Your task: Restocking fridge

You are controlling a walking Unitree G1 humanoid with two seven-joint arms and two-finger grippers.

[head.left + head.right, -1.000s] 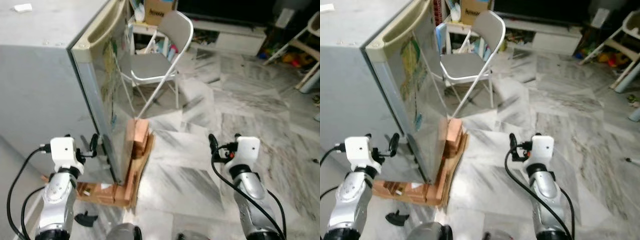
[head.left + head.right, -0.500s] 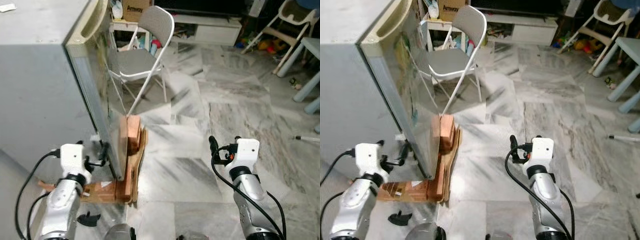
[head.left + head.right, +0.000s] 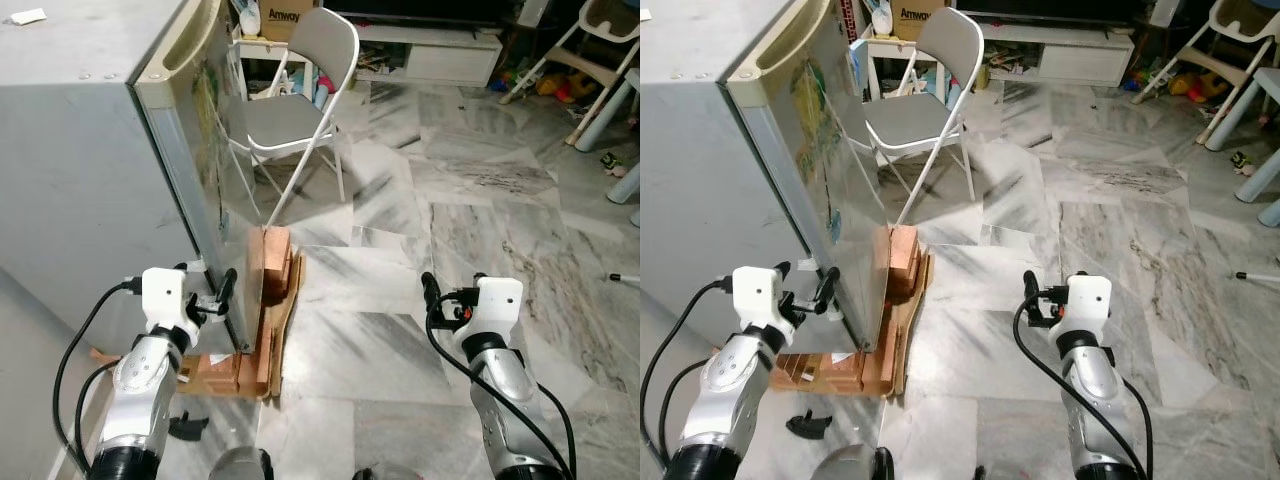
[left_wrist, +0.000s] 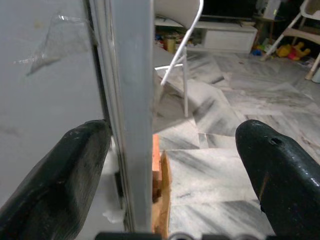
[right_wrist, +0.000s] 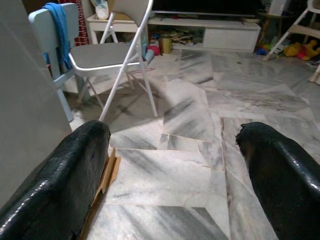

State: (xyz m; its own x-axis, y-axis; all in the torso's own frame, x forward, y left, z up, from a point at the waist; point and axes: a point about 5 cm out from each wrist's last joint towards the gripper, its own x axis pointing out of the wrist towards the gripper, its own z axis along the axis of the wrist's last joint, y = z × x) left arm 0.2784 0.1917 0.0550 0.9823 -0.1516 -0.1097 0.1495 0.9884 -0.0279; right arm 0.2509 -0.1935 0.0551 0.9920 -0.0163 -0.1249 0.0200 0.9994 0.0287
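Note:
A grey fridge (image 3: 90,150) stands at the left on wooden blocks (image 3: 268,290), and its door (image 3: 205,170), covered in stickers, looks shut. My left gripper (image 3: 212,290) is open low at the door's free edge. In the left wrist view the door edge (image 4: 132,100) runs between the two black fingers (image 4: 75,170), and I cannot tell if they touch it. My right gripper (image 3: 450,295) is open and empty above the marble floor, away from the fridge.
A white folding chair (image 3: 300,110) stands just beyond the fridge door, with a cardboard box (image 3: 285,15) behind it. A low TV console (image 3: 440,50) and a high chair (image 3: 600,40) line the far side. A small black piece (image 3: 188,425) lies on the floor near my left foot.
The whole view has shifted with my own movement. My left gripper has turned so the fridge door's edge now lies between its fingers. The right arm has shifted a little.

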